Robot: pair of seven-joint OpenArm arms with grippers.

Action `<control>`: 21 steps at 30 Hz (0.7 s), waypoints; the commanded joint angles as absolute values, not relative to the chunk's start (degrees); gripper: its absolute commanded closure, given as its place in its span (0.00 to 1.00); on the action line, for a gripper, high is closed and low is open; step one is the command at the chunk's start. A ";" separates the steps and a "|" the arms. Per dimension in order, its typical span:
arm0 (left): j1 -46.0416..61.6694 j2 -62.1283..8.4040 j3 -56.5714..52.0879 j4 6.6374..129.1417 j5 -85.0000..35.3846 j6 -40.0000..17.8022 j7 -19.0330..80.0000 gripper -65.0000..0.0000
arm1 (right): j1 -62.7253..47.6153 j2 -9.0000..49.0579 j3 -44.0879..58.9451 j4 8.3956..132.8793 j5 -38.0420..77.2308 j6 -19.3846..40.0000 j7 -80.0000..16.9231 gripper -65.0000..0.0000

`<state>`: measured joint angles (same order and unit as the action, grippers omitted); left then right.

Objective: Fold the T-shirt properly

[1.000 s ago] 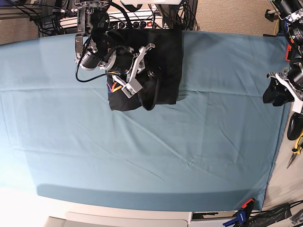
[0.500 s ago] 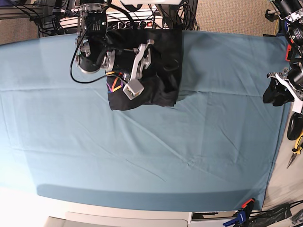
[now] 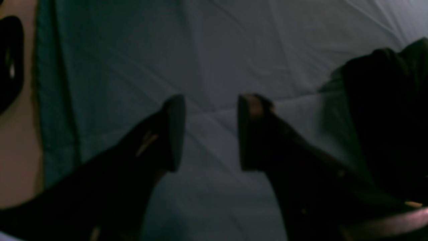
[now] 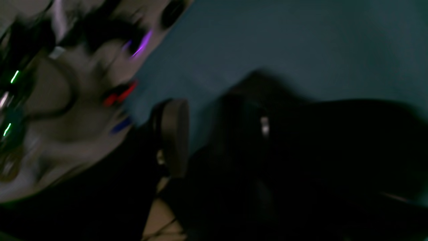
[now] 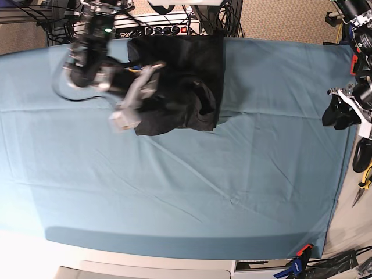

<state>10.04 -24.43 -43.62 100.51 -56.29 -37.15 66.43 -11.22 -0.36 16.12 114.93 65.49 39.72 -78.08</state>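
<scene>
The black T-shirt (image 5: 186,75) lies folded in a rough rectangle at the far middle of the teal table cover (image 5: 192,192), with a rumpled lump near its right front corner. My right gripper (image 5: 139,94) hovers over the shirt's left edge, blurred by motion, its fingers spread and holding nothing. In the right wrist view the right gripper (image 4: 210,140) shows one pale pad (image 4: 174,134), with black T-shirt cloth (image 4: 334,150) to its right. My left gripper (image 5: 339,113) hovers at the table's right edge. In the left wrist view the left gripper (image 3: 210,134) is open over bare teal cloth.
Cables and a power strip (image 5: 168,26) sit just behind the shirt, beyond the table's far edge. Hand tools (image 5: 363,174) lie off the right side. A clamp (image 5: 302,253) grips the front right corner. A dark shape (image 3: 388,117) fills the right of the left wrist view.
My right gripper opened, let go of the shirt's fold and swung left toward the shirt's left edge. The lifted cloth dropped onto the pile. The left arm stayed put.
</scene>
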 commanded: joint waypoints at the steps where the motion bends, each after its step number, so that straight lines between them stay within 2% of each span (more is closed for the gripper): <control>1: 9.74 -25.52 -43.99 101.43 -57.95 -37.36 65.21 0.60 | -11.35 -0.27 18.94 116.64 67.05 40.00 -76.20 0.63; 3: 9.67 -25.52 -43.99 101.43 -58.11 -37.34 65.19 0.60 | -11.99 0.01 24.82 117.38 67.05 40.00 -75.88 0.73; 7: 9.67 -24.71 -43.70 101.43 -59.72 -37.41 65.19 0.60 | -13.04 0.01 33.71 117.38 67.05 40.00 -75.99 1.00; 11: 9.69 -22.13 -41.28 101.43 -60.53 -38.00 65.78 0.60 | -15.59 -0.03 35.59 117.36 67.00 40.00 -75.94 1.00; 21: 9.52 -16.47 -27.51 101.43 -60.10 -40.00 65.63 0.60 | -18.57 -0.21 28.71 117.32 60.90 40.00 -73.25 1.00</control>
